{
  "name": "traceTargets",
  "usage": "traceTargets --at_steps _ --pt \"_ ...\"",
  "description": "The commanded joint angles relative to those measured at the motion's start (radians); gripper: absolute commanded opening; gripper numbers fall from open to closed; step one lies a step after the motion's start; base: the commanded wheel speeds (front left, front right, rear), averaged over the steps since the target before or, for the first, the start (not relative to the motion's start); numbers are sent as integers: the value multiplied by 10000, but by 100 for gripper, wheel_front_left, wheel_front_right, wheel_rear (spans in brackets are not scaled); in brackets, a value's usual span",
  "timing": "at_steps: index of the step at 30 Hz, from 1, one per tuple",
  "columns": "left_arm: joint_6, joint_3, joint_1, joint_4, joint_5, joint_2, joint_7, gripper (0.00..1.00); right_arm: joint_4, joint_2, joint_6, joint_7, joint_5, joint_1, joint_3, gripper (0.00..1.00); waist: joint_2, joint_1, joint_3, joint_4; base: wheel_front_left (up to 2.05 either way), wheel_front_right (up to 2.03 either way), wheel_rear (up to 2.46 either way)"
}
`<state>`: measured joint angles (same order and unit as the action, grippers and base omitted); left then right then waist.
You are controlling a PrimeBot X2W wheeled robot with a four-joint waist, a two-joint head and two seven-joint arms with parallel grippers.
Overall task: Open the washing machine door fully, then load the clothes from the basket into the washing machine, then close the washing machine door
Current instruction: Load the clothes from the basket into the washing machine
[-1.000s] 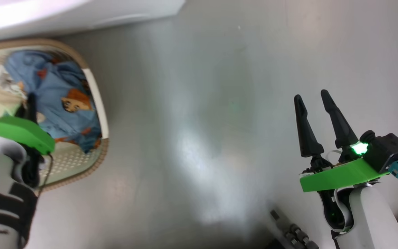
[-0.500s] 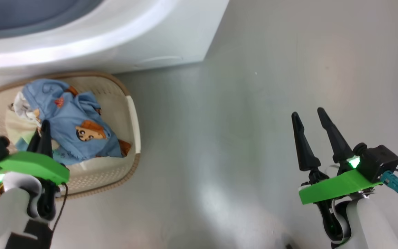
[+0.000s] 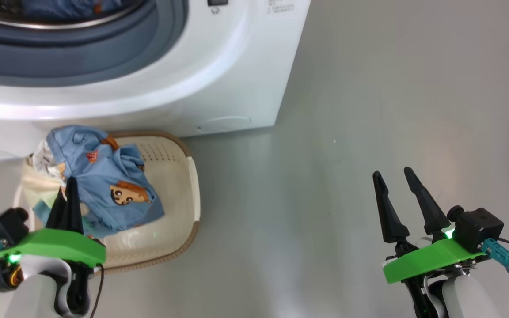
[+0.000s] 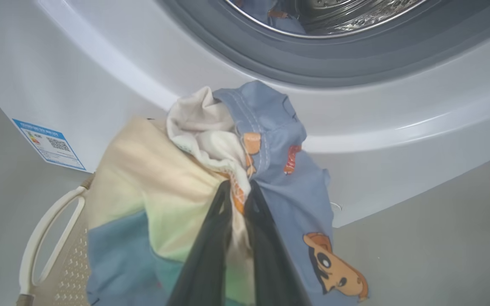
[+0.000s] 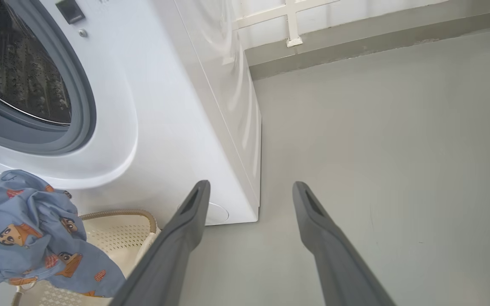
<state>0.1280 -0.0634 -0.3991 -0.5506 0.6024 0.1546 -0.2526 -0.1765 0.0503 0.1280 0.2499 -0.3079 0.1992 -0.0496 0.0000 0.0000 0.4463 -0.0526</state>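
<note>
At seven o'clock in the head view, the left gripper (image 3: 68, 194) is clenched on the clothes (image 3: 108, 185). The left wrist view shows its two dark fingers (image 4: 211, 255) pressed together, with a fold of cream lining and blue cloth pinched between them. From that grip the blue bundle hangs over the basket (image 3: 195, 194), raised off its perforated bottom and spilling toward four o'clock, with an orange-brown cartoon face on top. At five o'clock in the head view the right gripper (image 3: 392, 173) stands released, fingers spread wide above the grey floor (image 3: 360, 97), well apart from the basket. Just beyond the basket, at twelve o'clock, stands the washer (image 3: 219, 66), its grey-blue gasket (image 3: 104, 57) and steel drum (image 4: 334, 12) uncovered. Another blue garment (image 4: 270, 12) lies inside the drum. A blue label (image 4: 49, 144) sits low on the washer's front, at nine o'clock in the left wrist view.
</note>
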Motion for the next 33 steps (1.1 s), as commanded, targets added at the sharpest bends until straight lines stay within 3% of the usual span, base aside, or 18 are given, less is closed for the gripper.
traceTargets --at_steps 1,11,20,33 --pt "5 461 272 401 -238 238 -91 0 178 -1 27 119 116 -252 -197 100 0 0 -462 177 0 0 0" --pt "-16 1779 1430 2701 -1725 -458 -91 0 137 -1 27 119 296 -557 -89 100 0 0 -1326 152 0 0 0" --pt "3 2107 2496 3911 -2416 -877 -91 0 187 -1 27 119 654 -794 50 100 0 0 -2303 21 0 0 0" --pt "-20 2346 3851 5147 -3429 -1028 -91 0 523 -1 27 119 1336 -1176 187 100 0 0 -3396 -124 0 0 0"
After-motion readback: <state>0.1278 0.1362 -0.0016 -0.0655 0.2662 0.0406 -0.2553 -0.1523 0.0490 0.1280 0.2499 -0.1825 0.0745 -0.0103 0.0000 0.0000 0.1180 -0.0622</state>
